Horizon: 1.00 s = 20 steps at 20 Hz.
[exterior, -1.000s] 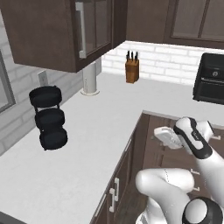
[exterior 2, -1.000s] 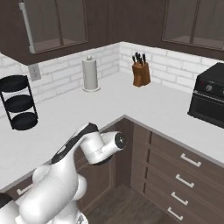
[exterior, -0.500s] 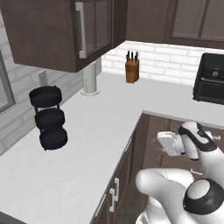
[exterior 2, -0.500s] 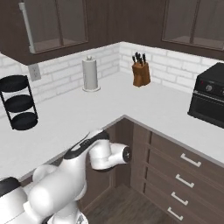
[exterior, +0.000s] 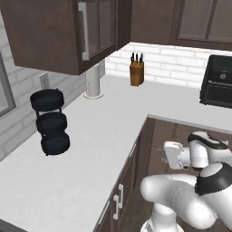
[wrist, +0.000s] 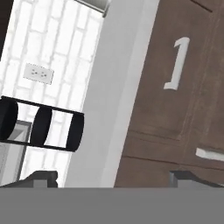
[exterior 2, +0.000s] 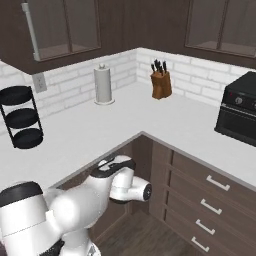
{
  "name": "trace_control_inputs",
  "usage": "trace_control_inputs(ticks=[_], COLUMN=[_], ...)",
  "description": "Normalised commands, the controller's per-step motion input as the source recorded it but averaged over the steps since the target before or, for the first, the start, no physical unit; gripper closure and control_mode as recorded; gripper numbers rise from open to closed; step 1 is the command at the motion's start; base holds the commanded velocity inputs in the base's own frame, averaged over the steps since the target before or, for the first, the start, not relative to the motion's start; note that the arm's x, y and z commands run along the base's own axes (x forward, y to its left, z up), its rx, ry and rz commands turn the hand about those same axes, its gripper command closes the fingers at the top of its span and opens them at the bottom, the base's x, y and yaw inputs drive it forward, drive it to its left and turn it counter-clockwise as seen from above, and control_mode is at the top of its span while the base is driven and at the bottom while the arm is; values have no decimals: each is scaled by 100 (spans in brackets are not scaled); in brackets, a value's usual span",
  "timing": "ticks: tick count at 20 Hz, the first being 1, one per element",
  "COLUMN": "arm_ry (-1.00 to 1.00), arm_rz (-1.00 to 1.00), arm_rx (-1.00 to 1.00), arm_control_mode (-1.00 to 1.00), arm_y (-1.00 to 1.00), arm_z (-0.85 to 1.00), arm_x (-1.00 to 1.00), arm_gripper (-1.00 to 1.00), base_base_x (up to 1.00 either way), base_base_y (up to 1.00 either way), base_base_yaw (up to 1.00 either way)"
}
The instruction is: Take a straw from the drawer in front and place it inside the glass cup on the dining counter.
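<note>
Drawer (wrist: 175, 78) front closed, bar handle (wrist: 177, 63) ungrasped. Gripper (wrist: 111, 177) fingers spread wide, empty. Risk: rolled approach could skid off the handle.

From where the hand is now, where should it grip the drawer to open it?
The pale bar handle, at its middle, coming straight at the flat front of the drawer. The bar stands off the wood, so the open gripper can likely straddle it.
</note>
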Motion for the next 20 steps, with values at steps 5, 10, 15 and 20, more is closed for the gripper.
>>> trace_control_inputs(ticks=[5,10,15,20], arm_ry=[4,7,3,0], arm_rz=[1,-1,0,0], arm_rx=[15,5,1,0], arm_control_mode=[-100,-100,-100,-100], arm_y=[6,2,-1,-1], arm_z=[-25,-14,-19,-30], arm_x=[38,42,32,18], arm_gripper=[-100,-100,-100,-100], base_base_x=[0,0,0,0], base_base_y=[0,0,0,0], base_base_yaw=[0,0,0,0])
